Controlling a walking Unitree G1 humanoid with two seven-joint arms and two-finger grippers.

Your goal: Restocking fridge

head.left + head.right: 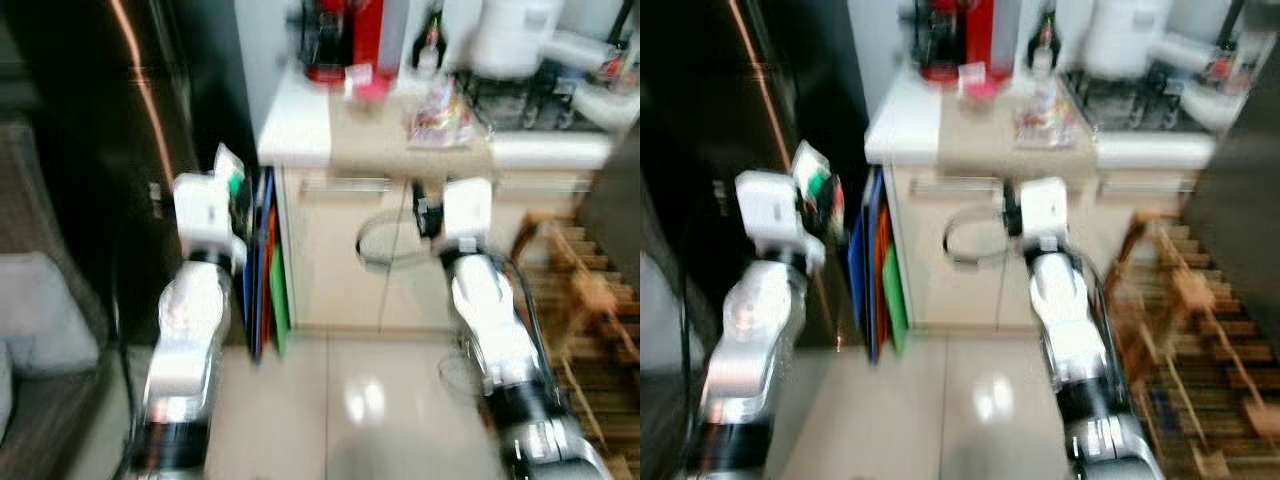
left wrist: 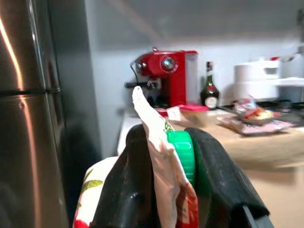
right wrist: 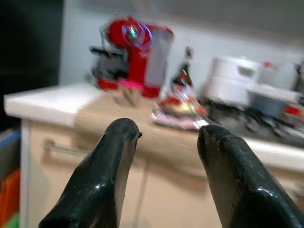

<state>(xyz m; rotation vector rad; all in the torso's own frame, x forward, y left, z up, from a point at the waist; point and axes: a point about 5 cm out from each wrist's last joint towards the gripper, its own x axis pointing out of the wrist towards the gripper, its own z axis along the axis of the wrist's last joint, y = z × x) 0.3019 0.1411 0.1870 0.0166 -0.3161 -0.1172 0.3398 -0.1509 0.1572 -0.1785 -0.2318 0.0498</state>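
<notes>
My left gripper (image 2: pixel 171 142) is shut on a white carton with a green screw cap (image 2: pixel 164 166) and red and green print. In the eye views that carton (image 1: pixel 812 180) is held up beside the dark steel fridge (image 1: pixel 90 150) on my left. My right gripper (image 3: pixel 166 135) stands open with nothing between its fingers, raised in front of the cream cabinet (image 1: pixel 350 250) under the counter. The eye views are blurred.
A white and beige counter (image 1: pixel 300 130) carries a red coffee machine (image 2: pixel 166 78), a dark bottle (image 2: pixel 209 92), a snack packet (image 3: pixel 180 111) and a white appliance (image 3: pixel 232 80). Coloured boards (image 1: pixel 265 270) lean between fridge and cabinet. A wooden rack (image 1: pixel 590 330) stands at right. Glossy tile floor (image 1: pixel 340 400).
</notes>
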